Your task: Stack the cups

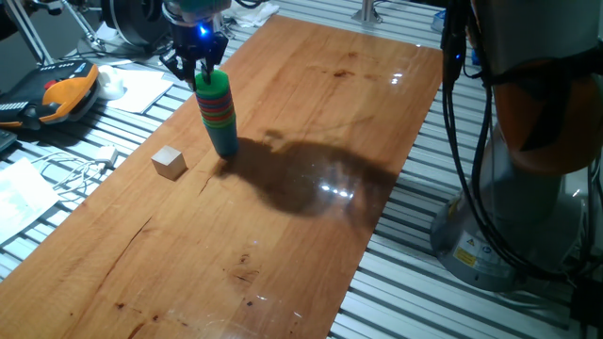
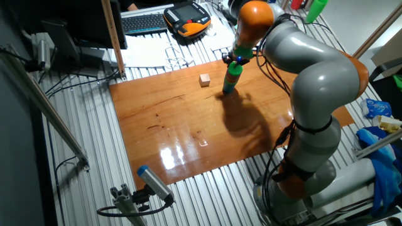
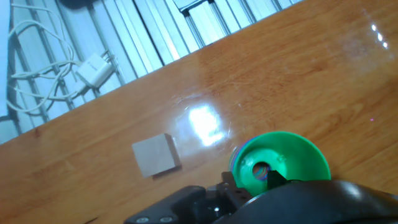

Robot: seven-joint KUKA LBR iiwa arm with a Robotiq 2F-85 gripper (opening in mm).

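The cups (image 1: pixel 218 113) stand nested in one upright stack, green on top, on the wooden counter (image 1: pixel 283 217) near a small wooden cube (image 1: pixel 170 163), while the end effector (image 1: pixel 201 73) straddles the top cup's rim, grip unclear.

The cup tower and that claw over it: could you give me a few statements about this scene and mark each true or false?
1. The cups stand in one stack. True.
2. The top cup is red. False: it is green.
3. The wooden cube rests on the stack. False: it sits on the table, apart from it.
4. The claw is right at the stack's top. True.
5. The stack lies toppled. False: it stands upright.
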